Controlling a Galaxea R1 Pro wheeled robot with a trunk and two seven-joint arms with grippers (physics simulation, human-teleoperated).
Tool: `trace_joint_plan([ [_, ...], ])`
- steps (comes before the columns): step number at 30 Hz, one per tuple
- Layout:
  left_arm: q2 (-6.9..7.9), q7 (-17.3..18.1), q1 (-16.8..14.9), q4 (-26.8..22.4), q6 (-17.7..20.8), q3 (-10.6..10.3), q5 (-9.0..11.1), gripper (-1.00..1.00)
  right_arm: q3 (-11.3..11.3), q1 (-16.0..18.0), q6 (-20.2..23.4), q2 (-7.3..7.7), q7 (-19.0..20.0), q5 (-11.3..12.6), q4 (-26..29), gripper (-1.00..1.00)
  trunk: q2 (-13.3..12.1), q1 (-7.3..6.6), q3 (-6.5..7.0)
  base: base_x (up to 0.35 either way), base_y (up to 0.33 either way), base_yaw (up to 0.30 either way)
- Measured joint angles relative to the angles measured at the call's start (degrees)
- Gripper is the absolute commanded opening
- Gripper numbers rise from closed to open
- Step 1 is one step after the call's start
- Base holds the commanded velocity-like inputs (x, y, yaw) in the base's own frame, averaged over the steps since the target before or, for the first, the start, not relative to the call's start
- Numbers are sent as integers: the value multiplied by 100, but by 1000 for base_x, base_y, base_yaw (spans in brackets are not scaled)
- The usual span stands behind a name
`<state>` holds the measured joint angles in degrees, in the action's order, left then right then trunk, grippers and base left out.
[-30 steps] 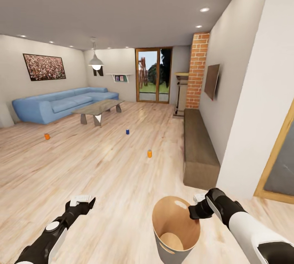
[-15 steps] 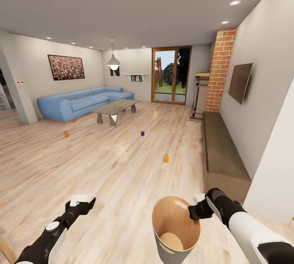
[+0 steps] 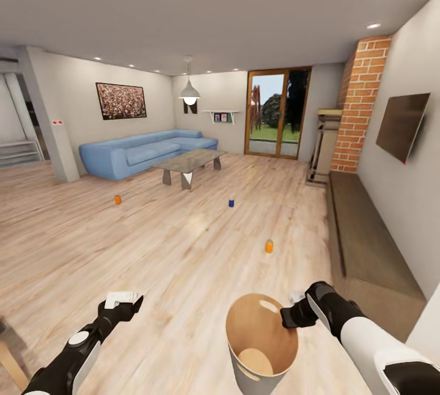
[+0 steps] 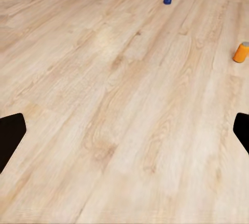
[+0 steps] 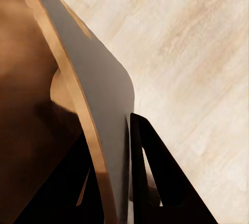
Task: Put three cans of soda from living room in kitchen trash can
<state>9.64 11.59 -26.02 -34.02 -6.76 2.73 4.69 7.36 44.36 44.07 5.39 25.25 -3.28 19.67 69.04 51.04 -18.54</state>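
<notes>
Right gripper point(image 3: 292, 308) pinches the tash can point(image 3: 261, 346) rim at lower centre; left gripper point(image 3: 122, 300) hangs wide open. Roll slowly toward the nearest orange can point(image 3: 269, 246), mid-frame right, keeping the bin level

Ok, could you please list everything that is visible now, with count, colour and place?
soda cans: 3; two orange, one dark blue; standing apart on the wood floor.
trash can: 1; grey outside, tan inside; held at its rim, no cans inside.
sofa: 1; blue; far left wall.
coffee table: 1; grey top; before the sofa.
brick column: 1; red; right wall.
TV: 1; dark; right wall.
glass door: 1; wood frame; far wall.
left claw: open, empty.
right claw: shut on the trash can rim.
</notes>
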Motion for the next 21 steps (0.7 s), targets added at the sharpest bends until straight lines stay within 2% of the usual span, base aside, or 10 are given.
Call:
trace_joint_plan([
  [21, 3, 0, 0, -6, -1, -1, 5, 100, 3, 0, -9, -20, -18, -18, 0, -100, 0, 0, 0, 301, -146, 165],
])
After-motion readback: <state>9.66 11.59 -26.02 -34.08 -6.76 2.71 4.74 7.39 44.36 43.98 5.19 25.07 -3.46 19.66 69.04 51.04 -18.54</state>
